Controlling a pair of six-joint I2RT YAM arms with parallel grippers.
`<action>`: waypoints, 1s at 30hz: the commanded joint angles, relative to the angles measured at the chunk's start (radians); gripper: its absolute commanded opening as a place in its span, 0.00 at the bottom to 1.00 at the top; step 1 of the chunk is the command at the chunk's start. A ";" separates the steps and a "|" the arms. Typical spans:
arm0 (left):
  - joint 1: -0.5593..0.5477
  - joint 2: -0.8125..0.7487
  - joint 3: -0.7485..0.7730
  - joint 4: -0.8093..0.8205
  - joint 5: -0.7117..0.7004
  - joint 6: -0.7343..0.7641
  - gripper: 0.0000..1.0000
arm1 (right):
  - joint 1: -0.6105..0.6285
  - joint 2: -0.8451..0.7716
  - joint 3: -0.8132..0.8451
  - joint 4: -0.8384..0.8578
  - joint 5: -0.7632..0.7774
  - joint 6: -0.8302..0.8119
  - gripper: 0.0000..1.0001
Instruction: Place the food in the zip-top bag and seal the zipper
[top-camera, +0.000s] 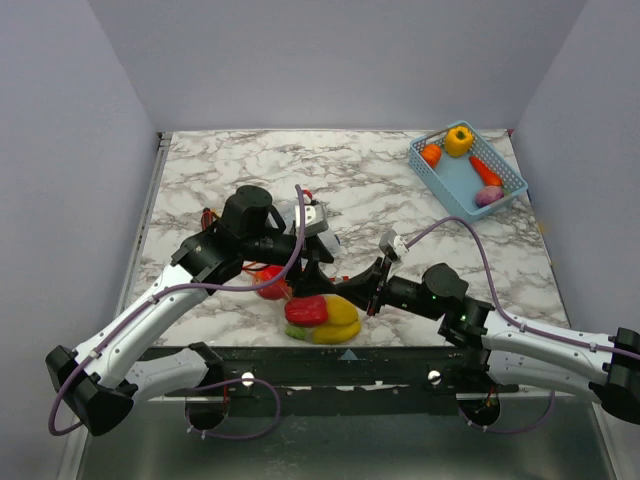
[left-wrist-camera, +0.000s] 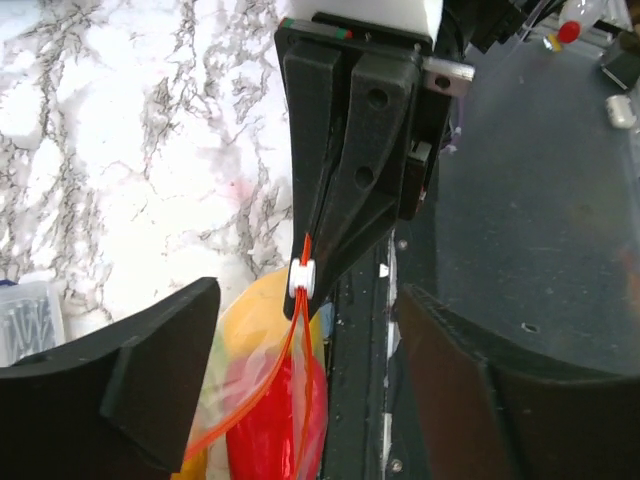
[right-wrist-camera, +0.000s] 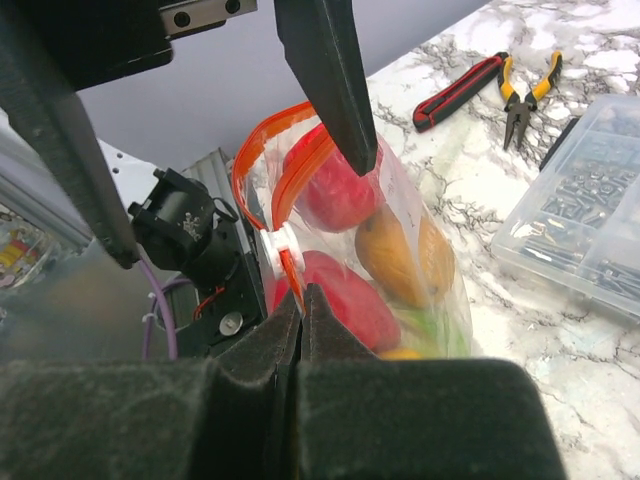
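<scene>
A white-and-grey marble table (top-camera: 400, 190) sits between plain pale walls. At its near edge the right gripper (right-wrist-camera: 302, 300) is pinched shut on the zipper (right-wrist-camera: 262, 150), a thin orange strip, right at its white slider (left-wrist-camera: 302, 277); whether the pads hold the slider itself or the strip just beside it is hard to tell. Around that pinch, the left gripper (left-wrist-camera: 305, 310) hangs wide open, one finger on each side of the bag mouth, touching nothing. The zip-top bag (right-wrist-camera: 385, 190) stands against the table's front edge, holding a red toy (right-wrist-camera: 335, 190), an orange-yellow one (right-wrist-camera: 400, 255) and something green lower down. Above the slider the two orange tracks curve apart, so the mouth is unsealed. Far off, a blue basket (top-camera: 437, 184) holds more toy food.

The step in hand looks like sealing. The next move probably calls for the left gripper to close on the bag edge while the right lets go.
</scene>
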 joint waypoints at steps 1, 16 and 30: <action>0.009 -0.060 -0.063 -0.006 -0.026 0.084 0.79 | 0.000 -0.021 0.001 -0.006 -0.036 -0.030 0.00; 0.039 -0.001 -0.071 -0.034 -0.002 0.103 0.53 | 0.000 -0.085 0.036 -0.143 -0.104 -0.105 0.00; 0.038 -0.041 -0.090 -0.006 0.052 0.081 0.00 | 0.000 0.055 0.427 -0.773 0.038 0.053 0.40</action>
